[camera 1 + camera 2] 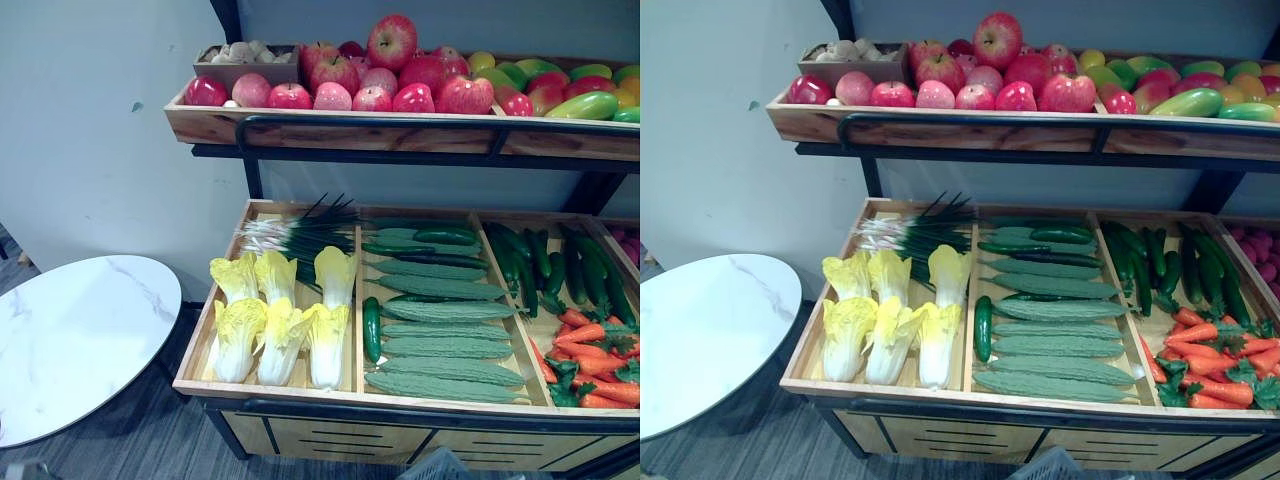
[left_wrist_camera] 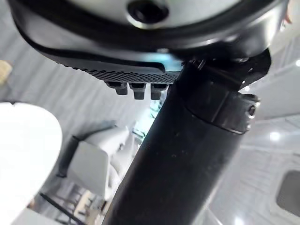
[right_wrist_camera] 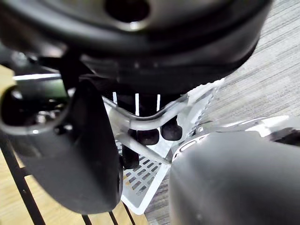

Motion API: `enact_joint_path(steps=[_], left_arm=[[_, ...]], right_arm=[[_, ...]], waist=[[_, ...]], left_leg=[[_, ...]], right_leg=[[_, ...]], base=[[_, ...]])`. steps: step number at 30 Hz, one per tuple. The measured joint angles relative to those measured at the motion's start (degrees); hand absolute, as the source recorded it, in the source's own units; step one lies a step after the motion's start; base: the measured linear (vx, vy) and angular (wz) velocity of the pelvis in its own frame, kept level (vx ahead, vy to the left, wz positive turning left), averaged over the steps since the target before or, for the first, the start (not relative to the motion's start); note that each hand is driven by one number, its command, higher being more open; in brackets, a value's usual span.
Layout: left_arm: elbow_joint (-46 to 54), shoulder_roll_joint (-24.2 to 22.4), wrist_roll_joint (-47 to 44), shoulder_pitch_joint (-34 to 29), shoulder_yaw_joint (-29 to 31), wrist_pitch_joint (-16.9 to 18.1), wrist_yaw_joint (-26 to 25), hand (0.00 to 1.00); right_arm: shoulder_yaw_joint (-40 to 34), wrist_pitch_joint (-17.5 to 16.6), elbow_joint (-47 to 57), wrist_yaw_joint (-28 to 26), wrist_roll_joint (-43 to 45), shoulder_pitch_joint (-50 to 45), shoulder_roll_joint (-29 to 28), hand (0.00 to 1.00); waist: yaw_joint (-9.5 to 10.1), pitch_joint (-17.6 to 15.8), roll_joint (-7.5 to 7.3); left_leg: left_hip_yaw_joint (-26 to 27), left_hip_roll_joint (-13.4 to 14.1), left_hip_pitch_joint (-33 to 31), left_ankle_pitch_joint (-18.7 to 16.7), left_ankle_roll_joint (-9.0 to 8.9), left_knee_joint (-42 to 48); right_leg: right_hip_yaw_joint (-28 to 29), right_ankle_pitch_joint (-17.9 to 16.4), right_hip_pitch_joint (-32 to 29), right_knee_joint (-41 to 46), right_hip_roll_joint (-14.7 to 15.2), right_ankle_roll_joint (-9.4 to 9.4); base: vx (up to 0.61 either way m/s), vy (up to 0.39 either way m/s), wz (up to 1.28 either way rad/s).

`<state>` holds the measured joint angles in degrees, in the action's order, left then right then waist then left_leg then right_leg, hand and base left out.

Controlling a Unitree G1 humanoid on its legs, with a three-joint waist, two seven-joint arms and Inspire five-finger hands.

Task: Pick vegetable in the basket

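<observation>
The lower tray of a wooden stand (image 1: pixel 300 388) holds vegetables: yellow-green cabbages (image 1: pixel 283 330), scallions (image 1: pixel 300 237), long pale green gourds (image 1: pixel 440 345), dark cucumbers (image 1: pixel 372 328) and carrots (image 1: pixel 595 365). My right hand (image 3: pixel 149 136) is shut on the white handle (image 3: pixel 154 117) of a white lattice basket (image 3: pixel 145 185). The basket's rim (image 1: pixel 440 466) peeks in below the stand's front. My left hand (image 2: pixel 136 70) hangs free over the floor with relaxed fingers (image 2: pixel 139 90) and nothing in it.
An upper shelf (image 1: pixel 340 128) carries red apples (image 1: pixel 390 42) and mangoes (image 1: pixel 585 103), with a black rail in front. A round white marble table (image 1: pixel 75 335) stands to the left of the stand. Grey floor lies below.
</observation>
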<state>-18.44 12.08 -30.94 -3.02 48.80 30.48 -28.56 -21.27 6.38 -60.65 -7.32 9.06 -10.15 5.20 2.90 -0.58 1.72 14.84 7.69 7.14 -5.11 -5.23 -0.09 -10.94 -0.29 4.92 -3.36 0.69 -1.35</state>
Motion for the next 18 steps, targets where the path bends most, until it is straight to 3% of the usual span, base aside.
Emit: enact_joint_path(steps=[2, 5, 7, 8, 9, 15, 18], left_arm=[[6.1, 3.4, 2.4, -0.3, -3.4, -5.5, 3.9, 1.0], [14.1, 4.9, 6.2, -0.4, -8.7, -10.7, 9.7, 1.0], [20.8, 5.0, 11.6, -0.4, -15.7, -16.0, 14.9, 1.0], [21.4, 5.0, 12.0, -0.4, -17.1, -16.8, 15.6, 1.0], [23.6, 5.0, 14.0, 0.0, -22.9, -21.1, 17.6, 1.0], [23.9, 4.9, 19.5, 0.3, -26.8, -26.1, 17.6, 1.0], [23.9, 5.0, 28.4, 1.3, -29.5, -31.5, 16.1, 1.0]], right_arm=[[0.1, 0.7, 1.4, -0.1, 0.0, -0.8, 0.0, 0.0], [1.2, 0.8, 1.5, -0.2, -0.1, -0.9, 0.2, 0.0], [2.3, 0.8, 1.6, -0.3, -0.3, -0.7, 0.2, 0.0], [2.3, 0.8, 1.6, -0.3, -0.5, -0.7, 0.2, 0.0], [2.3, 0.8, 2.0, -1.1, -1.7, -0.7, 0.4, 0.0], [2.3, 1.0, 2.4, -1.5, -2.3, -0.7, 0.4, 0.0], [2.3, 1.0, 2.5, -1.5, -2.4, -0.7, 0.4, 0.0]], waist=[[0.14, 0.2, 0.24], [0.22, 0.7, 0.46], [0.27, 1.0, 0.44], [0.23, 1.2, 0.26], [0.0, 1.3, 0.59], [-0.14, 1.4, 0.6], [-0.02, 1.4, 0.54]], left_leg=[[0.2, 0.0, 0.0, 0.0, -0.02, 0.1], [0.8, 0.1, -0.4, -0.4, -0.03, 0.9], [1.7, 0.4, -0.3, -0.4, -0.02, 1.4], [1.8, 0.4, -0.2, -0.4, -0.02, 1.4], [2.0, 0.6, -0.2, -0.4, -0.01, 1.8], [2.1, 1.0, -0.2, -0.4, -0.02, 2.4], [2.4, 1.0, -0.1, -0.5, -0.03, 2.3]], right_leg=[[0.2, 0.5, 0.2, -0.7, -0.1, 0.02], [0.9, 1.2, 0.3, -2.0, -0.2, 0.08], [2.0, 1.4, 0.2, -2.1, -0.5, 0.26], [2.2, 1.4, 0.2, -2.1, -0.5, 0.28], [3.6, 1.6, -0.1, -2.0, -0.8, 0.53], [4.6, 1.6, -0.7, -1.4, -1.0, 0.66], [4.8, 1.6, -1.0, -0.9, -1.0, 0.65]], base=[[-0.02, -0.002, -0.04], [0.0, -0.006, -0.14], [0.01, -0.019, -0.26], [0.03, -0.035, -0.41], [0.03, -0.042, -0.38], [0.0, -0.025, -0.12], [-0.05, 0.008, -0.03]])
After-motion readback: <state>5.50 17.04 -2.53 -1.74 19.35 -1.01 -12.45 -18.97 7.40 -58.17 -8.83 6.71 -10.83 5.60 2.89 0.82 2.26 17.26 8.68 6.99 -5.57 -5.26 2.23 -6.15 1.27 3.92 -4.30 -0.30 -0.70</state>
